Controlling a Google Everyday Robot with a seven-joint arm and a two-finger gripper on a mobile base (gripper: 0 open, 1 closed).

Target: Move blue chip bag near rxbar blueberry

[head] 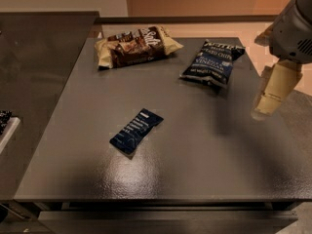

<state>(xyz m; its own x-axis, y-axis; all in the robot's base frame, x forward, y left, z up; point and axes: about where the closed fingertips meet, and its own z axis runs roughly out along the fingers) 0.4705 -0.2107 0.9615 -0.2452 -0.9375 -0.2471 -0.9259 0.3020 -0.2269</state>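
The crinkly navy-blue chip bag with white "VINEGAR" lettering lies flat toward the far right of the dark grey tabletop. It sits well apart from the small flat navy rxbar blueberry wrapper, which rests diagonally near the table's middle. A brown and cream snack bag lies at the far left (it has no part in the job). The robot's cream-coloured gripper hangs off the right edge of the table, beside the chip bag but not touching it, and holds nothing. It is spread wide open. Its place suggests the approach has barely started: the bag is untouched, with bare tabletop between it and the bar.
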